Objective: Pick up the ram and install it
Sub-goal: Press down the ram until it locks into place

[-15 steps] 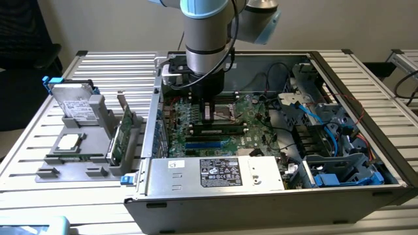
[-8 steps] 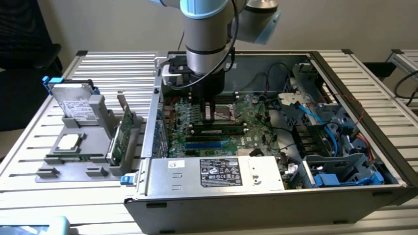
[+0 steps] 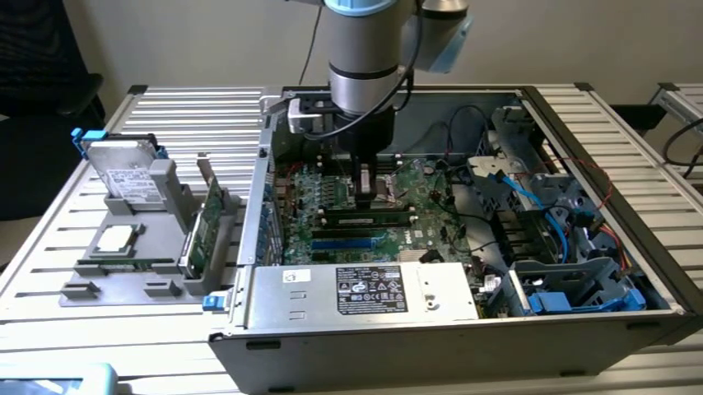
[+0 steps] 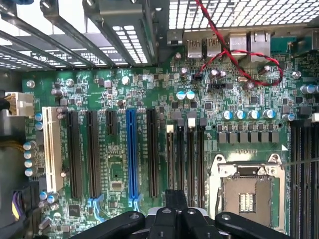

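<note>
I have the gripper (image 3: 363, 185) down inside the case (image 3: 462, 329), over the motherboard (image 4: 149, 99). The ram (image 3: 368, 220) sits in a slot near the board's middle. My gripper is shut, not holding it. I judge seating is underway; pressing needs square alignment.

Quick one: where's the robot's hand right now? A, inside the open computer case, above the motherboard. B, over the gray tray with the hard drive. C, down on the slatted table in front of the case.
A: in the exterior view the hand reaches down inside the computer case, and the wrist view looks straight onto the green motherboard just beneath it.
</note>
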Controlling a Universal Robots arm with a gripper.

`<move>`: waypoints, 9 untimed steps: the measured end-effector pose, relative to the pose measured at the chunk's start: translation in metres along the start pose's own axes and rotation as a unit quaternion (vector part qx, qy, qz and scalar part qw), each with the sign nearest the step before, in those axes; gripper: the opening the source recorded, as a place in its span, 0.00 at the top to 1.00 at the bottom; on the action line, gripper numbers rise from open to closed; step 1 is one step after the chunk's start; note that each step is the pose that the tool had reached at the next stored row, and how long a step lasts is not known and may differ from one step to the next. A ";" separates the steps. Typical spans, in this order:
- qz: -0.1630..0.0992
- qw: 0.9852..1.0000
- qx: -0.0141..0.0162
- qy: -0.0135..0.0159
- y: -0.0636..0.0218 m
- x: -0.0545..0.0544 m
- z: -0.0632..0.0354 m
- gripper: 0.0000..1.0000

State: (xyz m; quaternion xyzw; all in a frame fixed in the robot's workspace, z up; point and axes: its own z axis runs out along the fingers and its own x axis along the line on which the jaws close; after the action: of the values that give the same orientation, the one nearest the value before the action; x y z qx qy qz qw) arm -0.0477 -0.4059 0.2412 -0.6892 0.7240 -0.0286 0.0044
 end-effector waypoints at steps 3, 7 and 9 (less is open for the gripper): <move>0.000 1.000 0.000 0.000 -0.0065 0.000 -0.0020 0.89; 0.000 1.000 0.000 0.000 -0.0095 0.001 -0.0024 0.89; 0.000 1.000 0.000 0.000 -0.0095 0.001 -0.0024 0.89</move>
State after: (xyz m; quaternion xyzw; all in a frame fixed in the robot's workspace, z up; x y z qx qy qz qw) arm -0.0384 -0.4068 0.2440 -0.6892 0.7240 -0.0286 0.0044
